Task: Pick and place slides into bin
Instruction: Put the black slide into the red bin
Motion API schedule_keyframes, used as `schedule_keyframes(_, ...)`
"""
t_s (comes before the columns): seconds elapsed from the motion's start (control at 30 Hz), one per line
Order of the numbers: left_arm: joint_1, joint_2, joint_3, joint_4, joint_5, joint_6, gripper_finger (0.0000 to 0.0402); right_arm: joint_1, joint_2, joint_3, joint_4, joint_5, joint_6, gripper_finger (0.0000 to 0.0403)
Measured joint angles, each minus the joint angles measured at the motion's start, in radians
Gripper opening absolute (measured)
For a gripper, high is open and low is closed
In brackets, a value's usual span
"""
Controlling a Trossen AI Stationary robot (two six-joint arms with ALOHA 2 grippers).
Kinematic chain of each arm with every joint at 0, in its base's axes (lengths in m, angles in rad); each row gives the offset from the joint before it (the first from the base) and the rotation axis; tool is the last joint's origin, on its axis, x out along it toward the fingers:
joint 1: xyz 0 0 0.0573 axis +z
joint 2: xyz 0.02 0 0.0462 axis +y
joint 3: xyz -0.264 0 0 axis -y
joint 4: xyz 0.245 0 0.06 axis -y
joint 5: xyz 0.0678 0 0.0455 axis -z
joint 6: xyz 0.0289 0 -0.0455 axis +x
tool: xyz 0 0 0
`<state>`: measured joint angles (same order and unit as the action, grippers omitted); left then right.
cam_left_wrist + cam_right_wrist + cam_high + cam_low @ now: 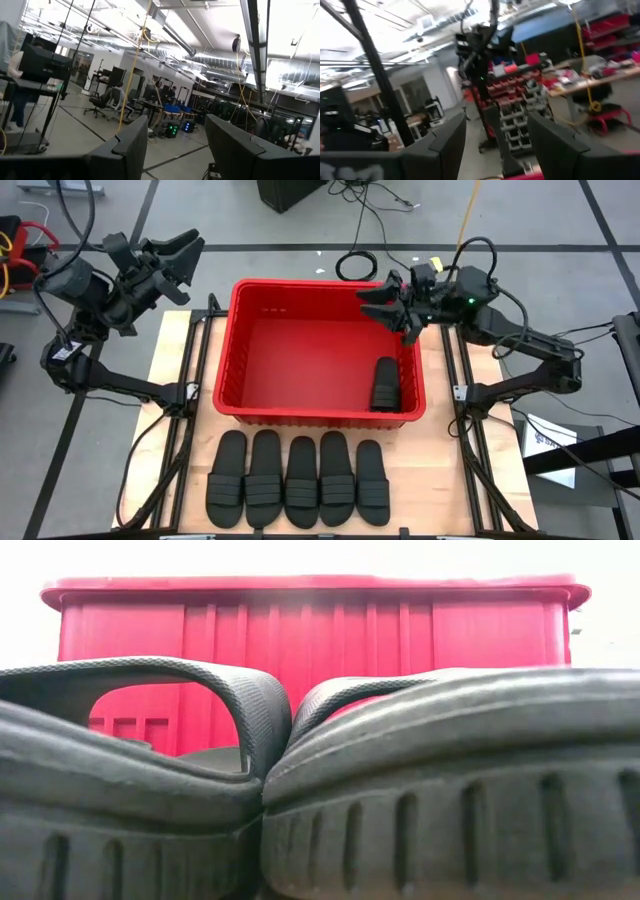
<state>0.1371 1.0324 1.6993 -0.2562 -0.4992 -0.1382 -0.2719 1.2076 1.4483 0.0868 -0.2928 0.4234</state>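
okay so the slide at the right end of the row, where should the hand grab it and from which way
Probably across the wide ribbed strap of the right-end slide, coming straight down from above. It lies flat, sole down, with open table on its right, while its neighbour sits close on the left. The right hand is open and nearer.

Both arms are dark, built of chunky black angular links, with black cables looped along them, wedge-shaped black fingers, and a small green light on the right arm's wrist.
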Motion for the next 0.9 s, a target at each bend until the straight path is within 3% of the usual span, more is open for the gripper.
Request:
schedule_keyframes(0.5,0.0,0.0,0.0,-0.002,0.0,0.111,0.02,0.249,-0.016,0.001,-0.339,0.401,0.017,0.0201)
schedule_keyframes(0.63,0.0,-0.001,0.0,-0.001,0.0,0.118,0.02,0.27,-0.016,0.065,-0.559,0.451,0.066,0.0201)
schedule_keyframes(0.9,0.0,0.0,0.0,-0.001,0.0,0.118,0.02,0.309,-0.006,0.194,-0.974,0.405,0.2,0.0201)
